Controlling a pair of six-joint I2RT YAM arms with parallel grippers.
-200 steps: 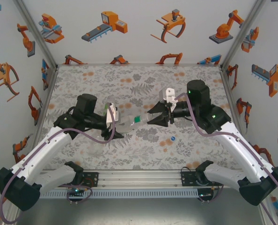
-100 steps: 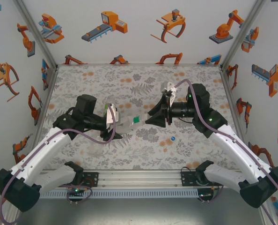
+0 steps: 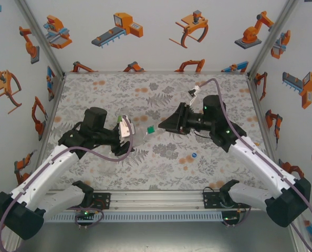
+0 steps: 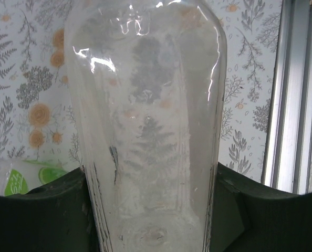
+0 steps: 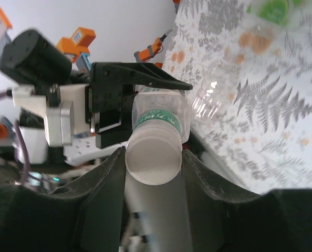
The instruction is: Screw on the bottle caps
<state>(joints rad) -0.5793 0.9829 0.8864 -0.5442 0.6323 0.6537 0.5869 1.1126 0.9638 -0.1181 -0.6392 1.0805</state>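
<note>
Top external view, nearest the arm bases: the blue cap (image 3: 194, 155) lies alone on the flowered table (image 3: 161, 92), right of centre and apart from both arms. Farther in, the left gripper (image 3: 131, 135) is clenched on the plain bottle (image 3: 139, 135), which lies sideways in its grasp with the mouth pointing right. The pale cap (image 3: 151, 129) sits at that mouth. The right gripper (image 3: 164, 125) reaches in from the right and grasps the cap.

From the left wrist, the dark fingers (image 4: 35, 215) press both sides of the plain bottle (image 4: 145, 131), and the table pattern shows through its clear wall. Past the left finger, the green-label bottle (image 4: 19, 178) lies on the table. A metal frame post (image 4: 298, 105) stands at the right edge.

From the right wrist, the right gripper (image 5: 152, 152) hugs the round end of the cap, which looks pale here, with a green band (image 5: 156, 118) just behind it. Behind that, the black left gripper (image 5: 119, 102) clamps the clear bottle. Farthest off, the green-label bottle (image 5: 274, 9) rests on the table.
</note>
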